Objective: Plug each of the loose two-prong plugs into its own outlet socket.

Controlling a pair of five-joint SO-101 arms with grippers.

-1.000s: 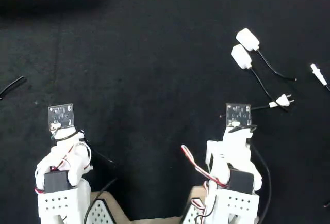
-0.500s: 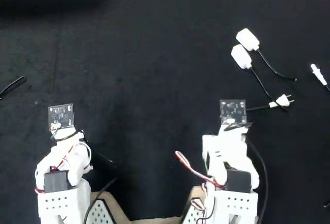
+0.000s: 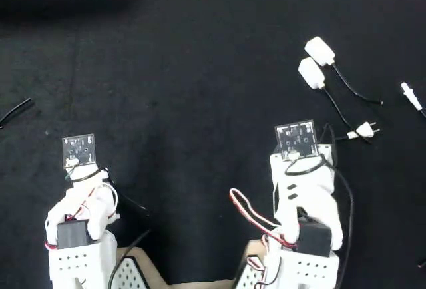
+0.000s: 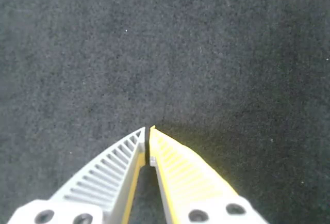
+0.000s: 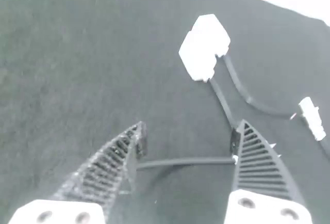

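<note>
The right pincer (image 5: pixel 188 133) is spread wide well above the black table (image 3: pixel 186 69), and a thin black cord (image 5: pixel 183 162) lies across the gap from one finger to the other; whether it touches either finger cannot be told. Just outside that gap, to the right arm's (image 3: pixel 303 202) right, this cord ends at a white two-prong plug (image 3: pixel 365 129) lying loose on the cloth with its prongs pointing toward the table's right side. Farther ahead of the fingertips lie the nearer outlet socket (image 3: pixel 311 73) and, just beyond and almost touching it, the farther outlet socket (image 3: pixel 319 50), both white, each trailing a black cord back toward the right side. A second plug (image 3: pixel 411 94), also white and loose, lies well to the right, close to the right margin of the high view. The table's far edge runs not far behind the sockets. The left pincer (image 4: pixel 149 131) is pressed together, tips meeting, low over plain black cloth with nothing between them. The left arm (image 3: pixel 83 206) sits folded near the table's near edge, a broad stretch of black cloth separating it from the right arm and from the sockets. A short black cable (image 3: pixel 16 110) lies at the left margin.
</note>
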